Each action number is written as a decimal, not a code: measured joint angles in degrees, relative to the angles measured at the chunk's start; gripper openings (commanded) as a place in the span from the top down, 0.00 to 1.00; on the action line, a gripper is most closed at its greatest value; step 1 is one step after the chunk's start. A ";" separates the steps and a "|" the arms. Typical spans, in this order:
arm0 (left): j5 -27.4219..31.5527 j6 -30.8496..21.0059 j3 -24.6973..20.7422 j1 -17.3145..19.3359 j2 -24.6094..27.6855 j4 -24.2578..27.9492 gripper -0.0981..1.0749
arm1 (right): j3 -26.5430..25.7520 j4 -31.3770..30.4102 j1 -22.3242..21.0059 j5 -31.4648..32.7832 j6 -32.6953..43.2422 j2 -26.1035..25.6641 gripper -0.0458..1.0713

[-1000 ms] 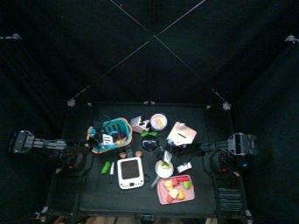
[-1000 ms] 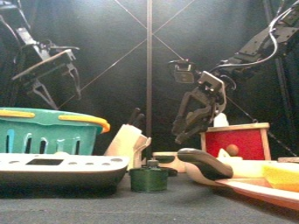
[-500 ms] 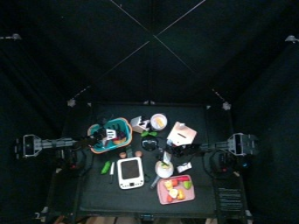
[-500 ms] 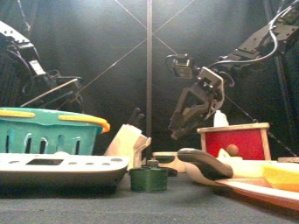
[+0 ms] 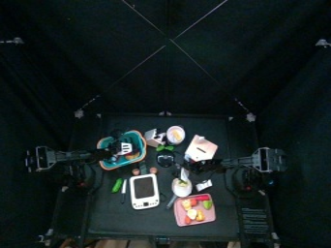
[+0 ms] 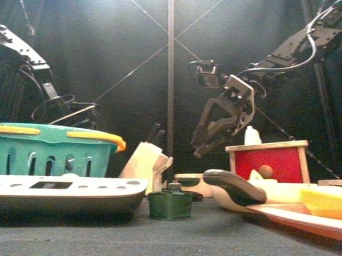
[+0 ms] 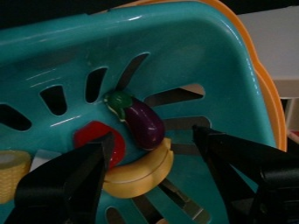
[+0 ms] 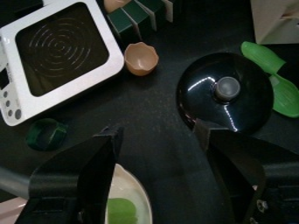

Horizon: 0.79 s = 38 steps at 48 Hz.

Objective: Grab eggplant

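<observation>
**Inspector A:** Left side first. The eggplant [image 7: 145, 123] lies inside the teal basket [image 7: 70, 52], on its slotted floor, touching a yellow banana [image 7: 138, 171] and just beside a red piece [image 7: 96, 140]. The left gripper [image 7: 149, 171] reaches down into the basket, wrist camera pointed straight into it; I judge that placement is meant to line up a descent on the eggplant.

**Inspector B:** Jaw condition, left?

**Inspector A:** Spread wide, one jaw either side of the fruit cluster. Nothing held, nothing touched.

**Inspector B:** And to the right?

**Inspector A:** The right gripper [image 8: 158, 175] hovers over the table's right half, above a black lid [image 8: 225, 90], a white toy cooktop and a small tan bowl [image 8: 142, 58]. Its jaws are likewise parted and empty. It appears parked clear of the basket, leaving the pick to the left arm.
</observation>
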 measured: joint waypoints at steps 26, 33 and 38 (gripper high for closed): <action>4.57 0.00 -0.97 4.13 7.47 -0.53 0.05 | 0.00 -0.09 0.00 0.00 -0.09 0.00 0.09; 5.01 0.09 -0.97 4.75 8.53 -0.62 0.07 | 0.00 -0.09 0.00 0.09 0.00 0.00 0.09; 6.15 0.09 -1.14 5.10 9.58 -0.97 0.10 | -0.09 -0.09 0.00 0.00 -0.09 0.00 0.09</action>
